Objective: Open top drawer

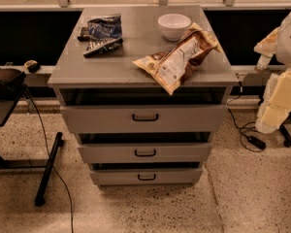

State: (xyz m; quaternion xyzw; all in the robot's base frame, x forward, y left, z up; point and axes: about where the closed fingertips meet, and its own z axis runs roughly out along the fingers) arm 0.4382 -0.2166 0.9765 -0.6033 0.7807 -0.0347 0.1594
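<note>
The top drawer (144, 119) is seen at the centre of the frame, directly under the cabinet top (136, 57). It is the widest of the three gray fronts, and a small black loop handle (145, 117) is set at its middle. A dark gap is seen between its front and the cabinet top, so it is taken to stand slightly forward. The middle drawer (145, 153) and the bottom drawer (146, 176) are stacked at 6 o'clock from it, each with a dark gap above.

On the cabinet top, a white bowl (174, 26) is placed toward 12 o'clock. A brown snack bag (178, 58) lies just beside it and overhangs the front edge. A blue snack bag (103, 33) lies toward 10 o'clock.

What appears to be the gripper (263, 61) is seen at 3 o'clock, at the frame's right edge, well apart from the top drawer and touching nothing. It is open.
</note>
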